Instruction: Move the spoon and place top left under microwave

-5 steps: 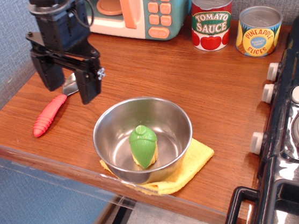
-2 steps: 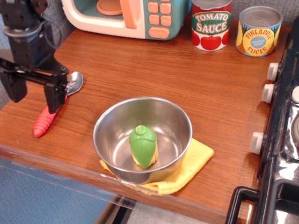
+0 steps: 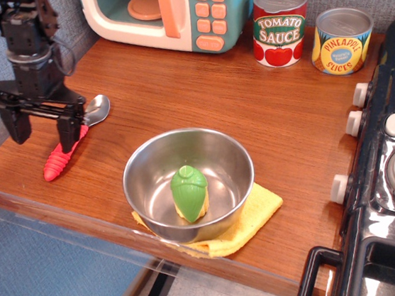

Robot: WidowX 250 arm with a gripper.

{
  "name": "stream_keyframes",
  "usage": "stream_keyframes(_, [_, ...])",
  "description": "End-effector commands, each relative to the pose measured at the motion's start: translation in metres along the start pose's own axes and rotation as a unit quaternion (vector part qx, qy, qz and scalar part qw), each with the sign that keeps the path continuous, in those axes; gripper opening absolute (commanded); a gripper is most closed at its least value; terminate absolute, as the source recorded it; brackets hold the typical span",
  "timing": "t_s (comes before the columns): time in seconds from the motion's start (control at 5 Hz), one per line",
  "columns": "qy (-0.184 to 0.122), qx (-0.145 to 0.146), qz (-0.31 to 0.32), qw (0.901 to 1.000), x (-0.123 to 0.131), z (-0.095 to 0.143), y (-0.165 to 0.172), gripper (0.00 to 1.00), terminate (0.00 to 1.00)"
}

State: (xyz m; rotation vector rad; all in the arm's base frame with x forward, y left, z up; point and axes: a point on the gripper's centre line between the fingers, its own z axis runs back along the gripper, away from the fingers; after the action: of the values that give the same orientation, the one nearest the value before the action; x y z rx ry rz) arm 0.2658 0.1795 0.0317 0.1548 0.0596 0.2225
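The spoon (image 3: 62, 159) lies on the wooden counter near the front left corner, its ribbed red handle toward the front edge and its silver bowl (image 3: 97, 109) pointing back right. My gripper (image 3: 41, 130) is open, fingers pointing down, with the right finger over the middle of the spoon's handle and the left finger out to the left of it. It holds nothing. The microwave (image 3: 175, 11), teal and cream with an orange handle, stands at the back of the counter.
A steel bowl (image 3: 188, 182) with a green toy (image 3: 189, 192) inside sits on a yellow cloth (image 3: 252, 220) at the front. Tomato sauce (image 3: 280, 24) and pineapple (image 3: 341, 40) cans stand back right. A black toy stove (image 3: 392, 168) fills the right side.
My gripper has moved left and down from above the counter's middle left toward the spoon, and its fingers have stayed open. The spoon has not moved.
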Motion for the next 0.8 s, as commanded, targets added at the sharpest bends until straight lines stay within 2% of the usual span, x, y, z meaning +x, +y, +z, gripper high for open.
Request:
stream_keyframes(0.0, [-0.044,-0.027,-0.011,0.9986,0.013,-0.008,-0.004,1.0,0.0])
stream_keyframes(0.2, [-0.078,-0.071,-0.055,0.9929,0.015,-0.009,-0.018,1.0,0.0])
stream_keyframes(0.4, [-0.097,-0.063,-0.064,0.9912,0.014,0.007,-0.023,1.0,0.0])
stream_keyframes(0.6, [-0.091,-0.056,-0.062,0.9924,0.013,0.005,-0.025,1.0,0.0])
